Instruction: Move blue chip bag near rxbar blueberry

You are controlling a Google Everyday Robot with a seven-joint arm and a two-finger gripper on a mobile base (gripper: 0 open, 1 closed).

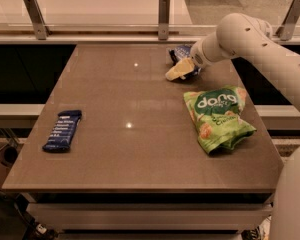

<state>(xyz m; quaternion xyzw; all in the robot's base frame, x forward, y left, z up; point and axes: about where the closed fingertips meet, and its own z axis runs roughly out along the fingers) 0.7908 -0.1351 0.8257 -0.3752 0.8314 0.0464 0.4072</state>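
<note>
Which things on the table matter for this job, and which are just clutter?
Job:
blue chip bag, back right
rxbar blueberry, front left
gripper, at that bag

Lying about:
green bag, right side

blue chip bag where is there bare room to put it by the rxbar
Bare table runs from the rxbar blueberry across to the green bag. Crowded at the far edge: the tool is at the blue chip bag.

my cream pincer (180, 70) hung by the navy, white-lettered blue chip bag (178, 53) at the far side of the brown counter (130, 94). the rxbar blueberry (63, 130) was dark blue with white text; the green bag (217, 116) was bright, lettered white.
</note>
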